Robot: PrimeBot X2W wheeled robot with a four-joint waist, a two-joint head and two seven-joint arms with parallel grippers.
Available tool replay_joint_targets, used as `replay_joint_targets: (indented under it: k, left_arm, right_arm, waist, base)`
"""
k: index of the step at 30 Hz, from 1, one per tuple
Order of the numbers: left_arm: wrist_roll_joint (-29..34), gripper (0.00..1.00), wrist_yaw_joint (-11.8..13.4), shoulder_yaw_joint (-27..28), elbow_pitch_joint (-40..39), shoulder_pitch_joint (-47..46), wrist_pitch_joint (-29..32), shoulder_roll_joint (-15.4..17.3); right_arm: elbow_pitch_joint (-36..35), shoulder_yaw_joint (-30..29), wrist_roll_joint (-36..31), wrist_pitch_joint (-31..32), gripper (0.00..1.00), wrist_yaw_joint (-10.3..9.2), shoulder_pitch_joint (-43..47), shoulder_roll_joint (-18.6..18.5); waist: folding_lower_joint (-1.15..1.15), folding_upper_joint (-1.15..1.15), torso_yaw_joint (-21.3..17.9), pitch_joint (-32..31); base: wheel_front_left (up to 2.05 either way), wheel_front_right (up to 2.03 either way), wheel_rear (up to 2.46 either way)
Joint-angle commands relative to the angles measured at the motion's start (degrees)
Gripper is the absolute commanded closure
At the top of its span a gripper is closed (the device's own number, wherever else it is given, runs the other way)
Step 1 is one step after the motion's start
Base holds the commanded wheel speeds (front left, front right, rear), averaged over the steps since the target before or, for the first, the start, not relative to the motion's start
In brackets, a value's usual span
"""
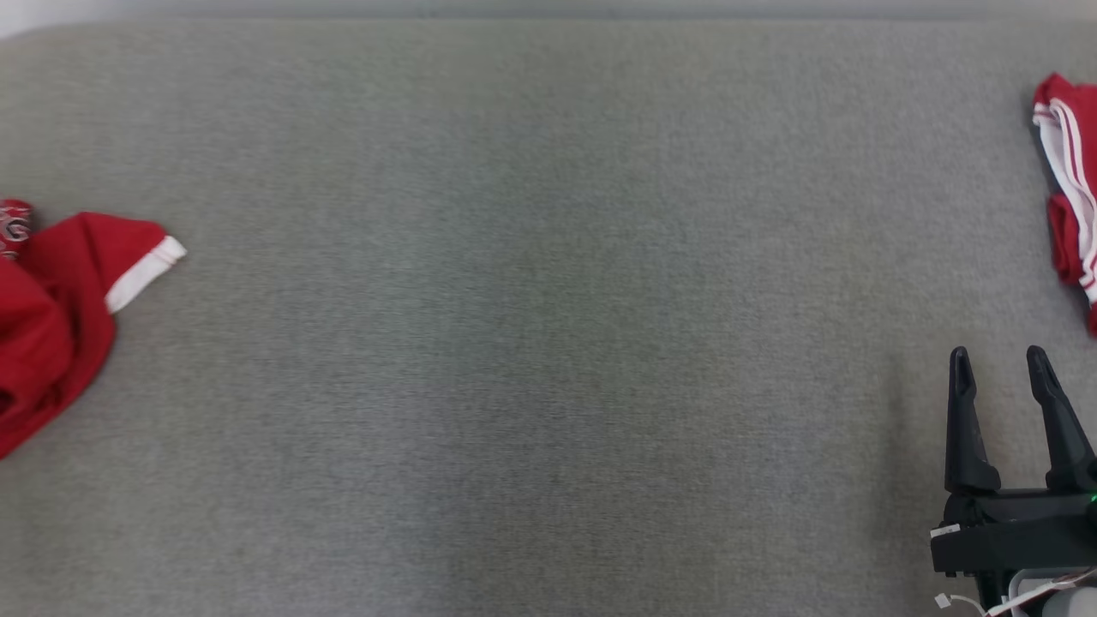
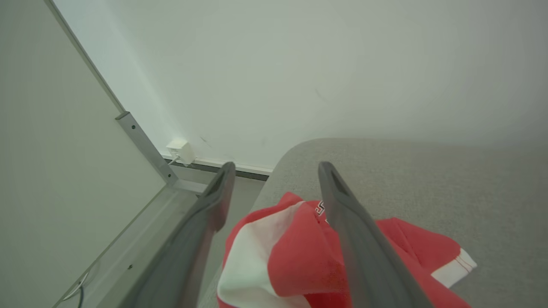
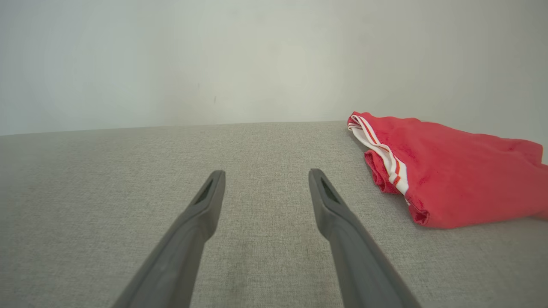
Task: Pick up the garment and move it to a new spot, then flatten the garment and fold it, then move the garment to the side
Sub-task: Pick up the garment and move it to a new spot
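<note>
While the left gripper and right gripper both stand wide open and empty, the crumpled red garment lies just beneath the left one, seemingly at the edge of the grey surface; a shallow pinch could catch one layer and drag it off.

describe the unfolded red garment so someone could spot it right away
On the grey surface, look at the robot's left edge, where the loose garment lies in a heap. Unlike the folded garment at the right edge with thin white stripes, it has one broad white cuff pointing toward the middle.
</note>
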Motion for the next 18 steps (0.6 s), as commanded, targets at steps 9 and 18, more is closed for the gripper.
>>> replay_joint_targets:
  k: [9, 18]
  left_arm:
    - [-4.33, 0.0, -0.47, -2.17, 13.9, -0.29, 7.19, -0.27]
    - [-11.37, 0.81, -0.5, -8.32, 20.41, -0.78, 16.5, -2.77]
  right_arm:
    - [-0.89, -0.4, -0.59, 0.49, 0.0, -0.01, -1.01, 0.27]
    - [-0.93, 0.15, -1.17, 1.12, 0.0, -0.01, -2.0, 0.5]
  waist:
    - [-0.01, -0.02, -4.26, 3.85]
    - [-0.01, -0.02, -4.84, 3.68]
  base:
    - [0.0, 0.0, 0.0]
    - [0.0, 0.0, 0.0]
